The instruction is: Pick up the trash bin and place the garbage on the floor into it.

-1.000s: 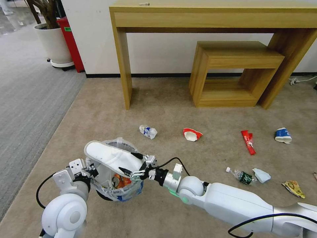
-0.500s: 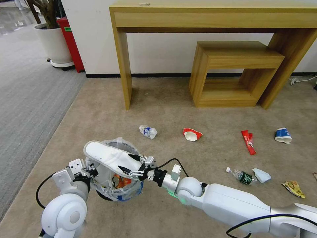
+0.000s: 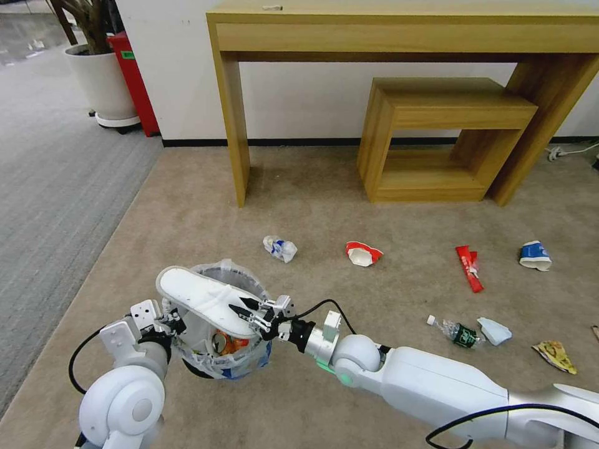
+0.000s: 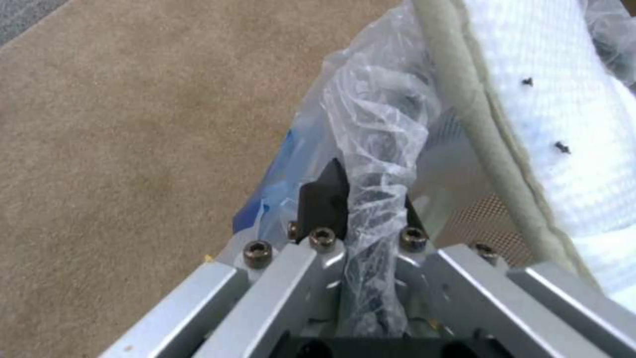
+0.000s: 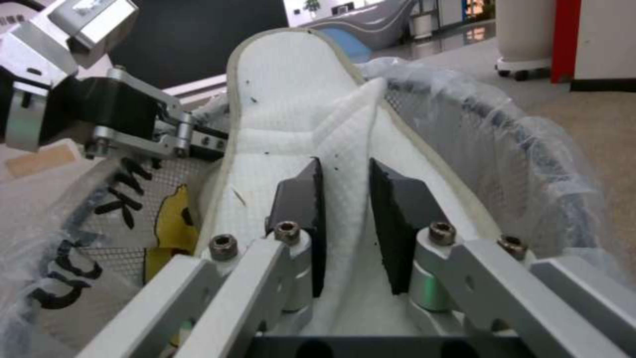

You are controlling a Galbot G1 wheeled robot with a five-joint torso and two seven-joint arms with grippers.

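The left pincer [image 4: 367,209] clamps the bagged rim of the trash bin [image 3: 219,368], holding it off the floor [image 3: 324,206] while the right pincer [image 3: 248,310] closes on a white slipper [image 3: 199,293] lying across the opening.

I see crinkly, glossy translucent plastic lining the trash bin [image 3: 219,368] over fine wire mesh. The white slipper [image 5: 291,124] across its rim looks like waffle-textured cloth. My right claw [image 5: 346,219] has matt black pads on brushed metal links. The floor [image 3: 324,206] beside the bin is matt short-pile carpet.
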